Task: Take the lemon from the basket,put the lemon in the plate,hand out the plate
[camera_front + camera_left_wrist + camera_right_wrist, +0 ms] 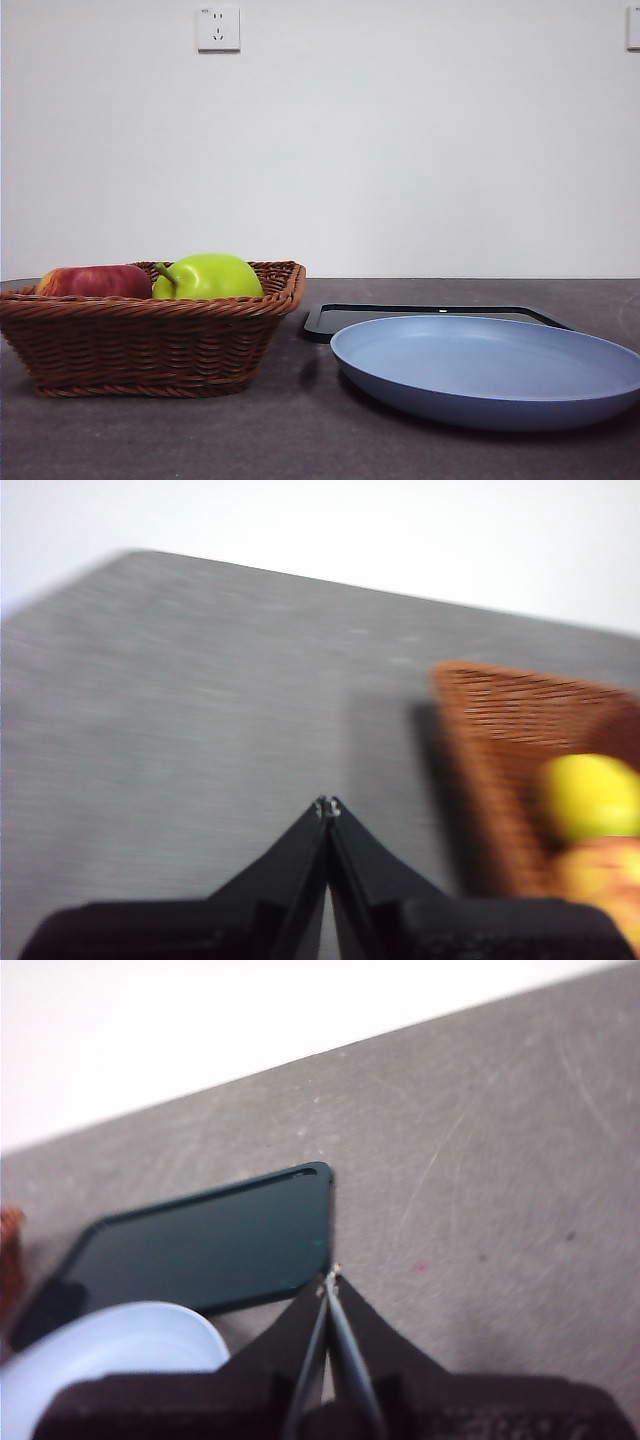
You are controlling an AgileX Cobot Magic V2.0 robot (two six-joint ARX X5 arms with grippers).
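A green apple (208,276) and a red apple (93,281) are seen in the wicker basket (150,335), with the lemon (590,796) beside them. The blue-grey plate (490,368) is set partly before a black tray (420,313). Both the left gripper (327,805) and the right gripper (331,1278) are held above the table (300,440), jaws pressed together, nothing grasped.

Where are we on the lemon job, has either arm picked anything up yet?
Nothing looks done yet. The small yellow lemon lies in the brown woven wicker basket, and the light blue-grey round plate on the table holds nothing. Nothing is in hand: the left tool is shut above the table beside the basket, the right tool shut near the flat black tray. Picking, placing and handing out remain.
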